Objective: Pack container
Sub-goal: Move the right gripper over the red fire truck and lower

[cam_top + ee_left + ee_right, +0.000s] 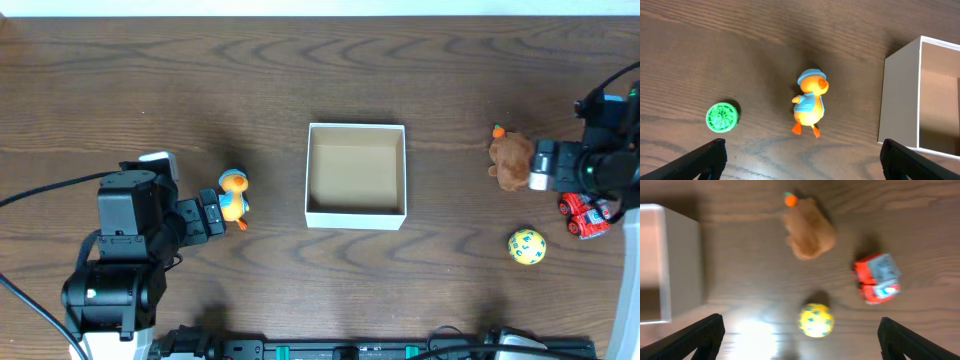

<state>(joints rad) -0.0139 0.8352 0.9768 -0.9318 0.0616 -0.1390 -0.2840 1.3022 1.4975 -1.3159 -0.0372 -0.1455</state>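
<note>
Duck toy (233, 195) lies between the spread left hand (800, 161) and container (356, 214); right hand (800, 336) spread too.

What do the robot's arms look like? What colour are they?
Both arms are chunky and black. The left arm has a white patch on top; the right arm has a silver wrist block. Thin black cables trail from each.

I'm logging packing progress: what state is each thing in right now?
White-walled square cardboard container: open-topped, empty.
Orange plastic duck with blue hat: lying on table, unpacked.
Small green round disc: flat on table.
Brown plush toy: on table, unpacked.
Red toy car: on table, unpacked.
Yellow spotted ball: on table, unpacked.
Left gripper: open, empty.
Right gripper: open, empty.
</note>
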